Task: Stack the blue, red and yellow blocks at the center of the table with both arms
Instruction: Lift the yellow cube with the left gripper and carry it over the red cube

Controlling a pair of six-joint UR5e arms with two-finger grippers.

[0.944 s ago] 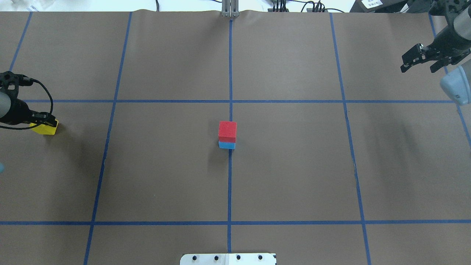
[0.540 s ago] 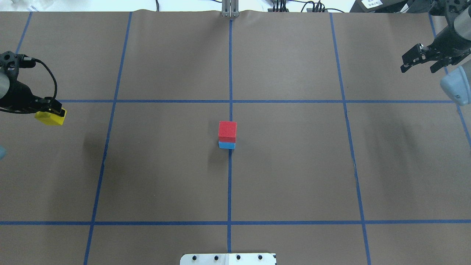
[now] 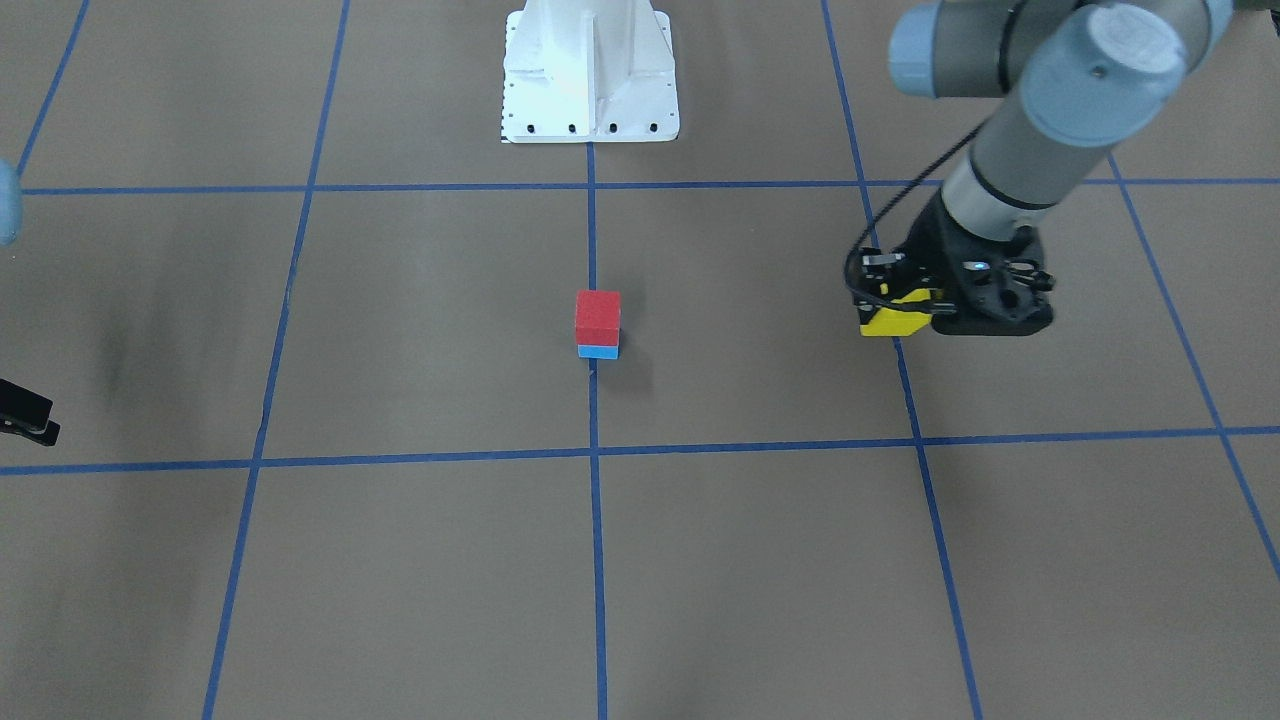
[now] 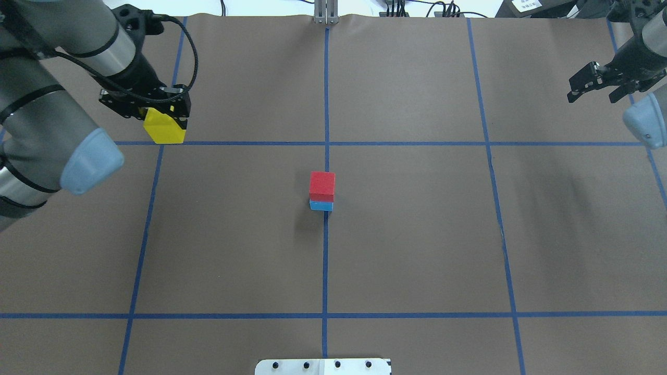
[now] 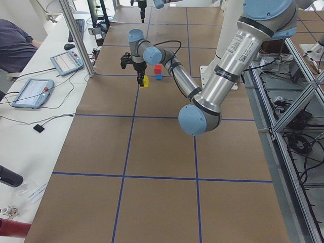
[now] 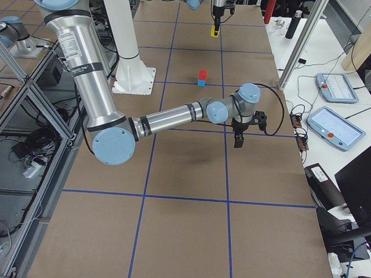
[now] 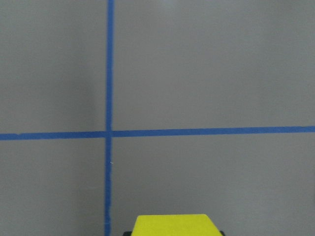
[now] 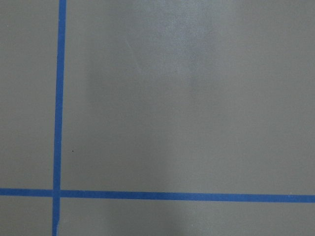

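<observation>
Yellow block (image 4: 165,131) hangs clamped in the left gripper (image 4: 156,115) above the table (image 4: 417,234), toward its far left corner. Red block (image 4: 322,185) sits on blue block (image 4: 321,205) at centre; right gripper (image 4: 594,88) gapes empty near the far right corner.

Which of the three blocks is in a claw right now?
The yellow block, clamped in the left claw; the red block sits on the blue block at centre.

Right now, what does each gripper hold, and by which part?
The left gripper holds the yellow block by two opposite side faces, near its top. The right gripper is open and holds nothing.
</observation>
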